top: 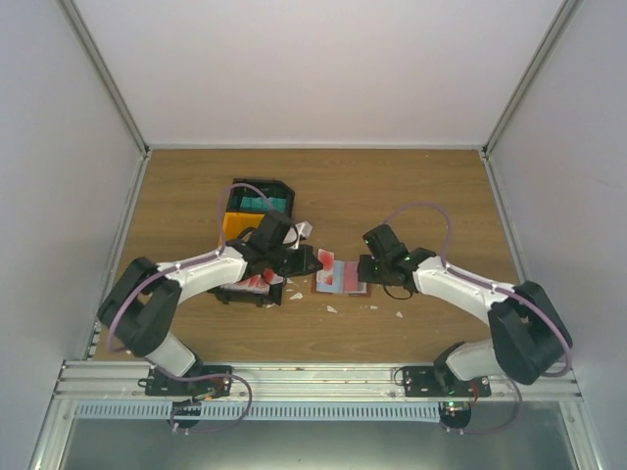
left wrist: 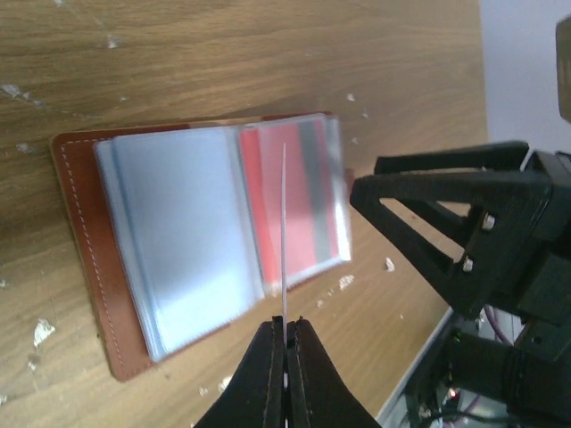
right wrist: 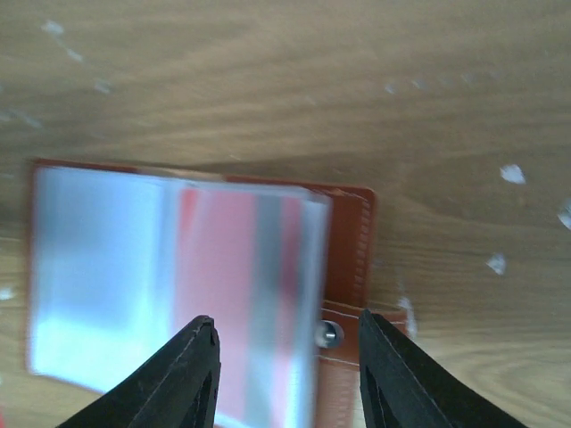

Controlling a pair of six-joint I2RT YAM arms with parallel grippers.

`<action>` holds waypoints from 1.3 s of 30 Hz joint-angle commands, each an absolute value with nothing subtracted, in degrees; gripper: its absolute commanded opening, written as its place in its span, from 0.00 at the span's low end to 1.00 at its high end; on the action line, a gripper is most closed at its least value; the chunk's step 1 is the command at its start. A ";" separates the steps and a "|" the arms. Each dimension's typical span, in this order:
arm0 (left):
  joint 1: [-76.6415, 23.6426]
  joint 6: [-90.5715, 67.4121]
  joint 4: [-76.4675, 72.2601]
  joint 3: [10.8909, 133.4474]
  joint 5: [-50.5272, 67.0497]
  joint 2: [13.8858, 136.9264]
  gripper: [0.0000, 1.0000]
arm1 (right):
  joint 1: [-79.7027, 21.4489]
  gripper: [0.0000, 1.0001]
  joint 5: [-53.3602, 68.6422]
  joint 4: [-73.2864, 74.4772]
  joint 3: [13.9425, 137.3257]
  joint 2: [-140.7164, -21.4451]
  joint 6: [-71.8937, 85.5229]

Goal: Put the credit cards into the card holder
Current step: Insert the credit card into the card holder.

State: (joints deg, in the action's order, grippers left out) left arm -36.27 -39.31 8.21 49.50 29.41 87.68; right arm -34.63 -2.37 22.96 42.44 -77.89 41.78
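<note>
The card holder (top: 341,278) lies open and flat on the wood, brown leather (left wrist: 85,232) with clear plastic sleeves. One sleeve holds a red credit card (left wrist: 290,201), also seen in the right wrist view (right wrist: 223,267). My left gripper (left wrist: 285,323) is shut on a thin pale credit card (left wrist: 284,232), seen edge-on and pointing at the sleeves. My right gripper (right wrist: 285,325) is open, its fingers standing either side of the sleeve's right edge and the metal snap (right wrist: 330,333). In the top view the two grippers face each other across the holder, left (top: 312,260) and right (top: 368,274).
A black bin (top: 263,192) with teal cards and a yellow bin (top: 235,224) stand behind the left arm. Red-and-white cards (top: 257,284) lie under the left arm. Small white flecks (top: 331,308) dot the wood. White walls enclose the table on three sides.
</note>
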 commanded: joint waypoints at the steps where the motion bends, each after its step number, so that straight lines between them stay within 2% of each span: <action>1: -37.00 -41.99 -1.81 50.35 26.37 92.38 0.00 | -34.19 0.43 -8.24 27.96 43.70 -82.32 40.61; 14: -37.09 -42.61 -11.69 47.82 32.64 99.75 0.00 | -33.66 0.45 -5.85 28.84 43.33 -88.42 39.03; 23: -37.09 -43.59 -17.10 45.91 35.90 103.76 0.00 | -33.07 0.39 -3.56 28.13 41.50 -89.11 40.51; 34: -37.09 -49.86 -24.36 45.60 42.29 109.52 0.00 | -33.06 0.39 -2.17 27.73 41.40 -87.99 41.31; 39: -37.09 -49.33 -21.64 44.21 36.29 106.24 0.00 | -32.97 0.39 -2.75 28.00 41.55 -87.98 41.52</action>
